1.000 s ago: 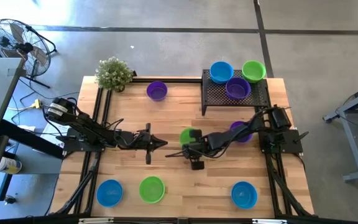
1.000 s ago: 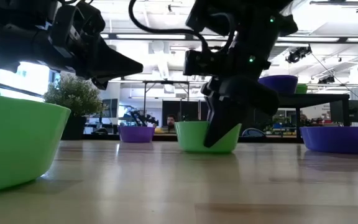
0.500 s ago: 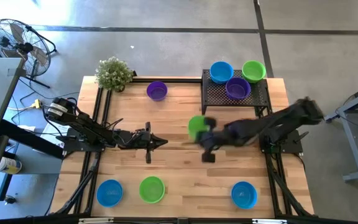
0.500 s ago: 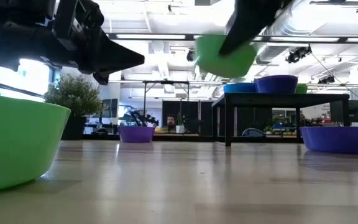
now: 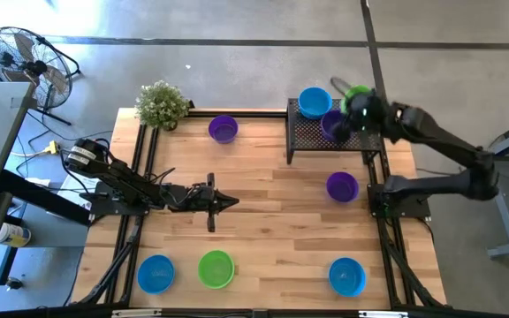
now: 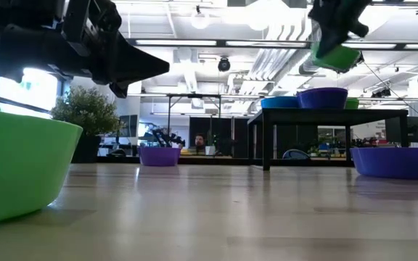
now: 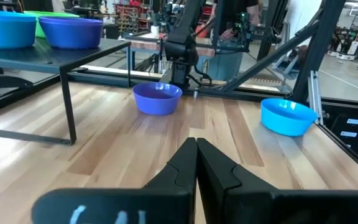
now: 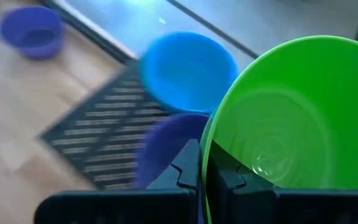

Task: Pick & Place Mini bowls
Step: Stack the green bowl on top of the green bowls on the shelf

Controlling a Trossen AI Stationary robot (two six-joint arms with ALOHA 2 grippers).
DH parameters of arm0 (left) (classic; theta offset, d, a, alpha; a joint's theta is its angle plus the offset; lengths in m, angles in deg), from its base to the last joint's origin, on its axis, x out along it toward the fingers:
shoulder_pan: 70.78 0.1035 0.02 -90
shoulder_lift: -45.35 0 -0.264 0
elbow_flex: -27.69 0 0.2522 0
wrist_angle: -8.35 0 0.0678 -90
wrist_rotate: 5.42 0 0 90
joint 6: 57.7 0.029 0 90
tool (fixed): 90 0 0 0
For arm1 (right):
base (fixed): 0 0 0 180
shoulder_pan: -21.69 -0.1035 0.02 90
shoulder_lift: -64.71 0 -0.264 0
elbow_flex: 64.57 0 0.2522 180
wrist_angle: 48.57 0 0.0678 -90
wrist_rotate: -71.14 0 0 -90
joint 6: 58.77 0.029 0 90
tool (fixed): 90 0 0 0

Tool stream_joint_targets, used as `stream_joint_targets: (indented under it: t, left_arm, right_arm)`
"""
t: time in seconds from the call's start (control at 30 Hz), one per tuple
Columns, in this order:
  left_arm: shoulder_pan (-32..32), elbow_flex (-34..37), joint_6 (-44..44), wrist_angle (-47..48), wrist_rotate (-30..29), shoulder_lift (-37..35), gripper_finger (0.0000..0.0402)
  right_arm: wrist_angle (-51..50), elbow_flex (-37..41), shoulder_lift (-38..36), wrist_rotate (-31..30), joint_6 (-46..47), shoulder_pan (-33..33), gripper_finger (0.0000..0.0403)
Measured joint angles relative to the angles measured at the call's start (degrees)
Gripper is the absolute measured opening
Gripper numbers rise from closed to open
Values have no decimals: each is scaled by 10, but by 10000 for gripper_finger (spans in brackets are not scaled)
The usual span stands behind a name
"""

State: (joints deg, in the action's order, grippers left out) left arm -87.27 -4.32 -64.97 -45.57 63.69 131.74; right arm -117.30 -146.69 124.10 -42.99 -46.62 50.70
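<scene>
My right gripper (image 8: pixel 201 165) is shut on a lime green mini bowl (image 8: pixel 297 124), high above the black mesh stand (image 5: pixel 312 137) at the far right; the bowl also shows in the low view (image 6: pixel 336 54). On the stand sit a blue bowl (image 5: pixel 313 102), a purple bowl (image 5: pixel 332 125) and another green bowl (image 6: pixel 351 104). My left gripper (image 5: pixel 230 202) is shut and empty, held above the table's middle left. My right gripper pinches the green bowl's rim (image 8: pixel 210 144) between its two fingers, one finger inside the bowl and one outside. The bowl is lifted clear, tilted, above the stand and the bowls on it.
On the table stand a purple bowl (image 5: pixel 224 129) at the far side, a purple bowl (image 5: pixel 342 186) at the right, and a blue bowl (image 5: pixel 155 272), a green bowl (image 5: pixel 216 268) and a blue bowl (image 5: pixel 346 276) along the near edge. A potted plant (image 5: pixel 161 104) stands at the far left corner.
My right gripper has lifted the green bowl off the middle of the table and carried it up and toward the far right, to above the mesh stand. The bowl is now clear of the table and tilted.
</scene>
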Motion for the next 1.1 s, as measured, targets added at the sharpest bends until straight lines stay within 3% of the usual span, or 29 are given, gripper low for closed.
stream_joint_targets:
  t: [0.17,0.33,0.97,1.1]
  left_arm:
    - [0,-7,9,2,3,0,1]
    - [0,-10,10,3,6,0,1]
    - [0,-10,10,3,6,0,1]
    - [0,-10,10,3,9,0,1]
  right_arm:
    - [6,0,33,94,-66,167,1]
    - [12,0,72,140,-116,259,1]
    - [34,0,157,167,-174,307,9]
    - [38,0,156,166,-178,307,28]
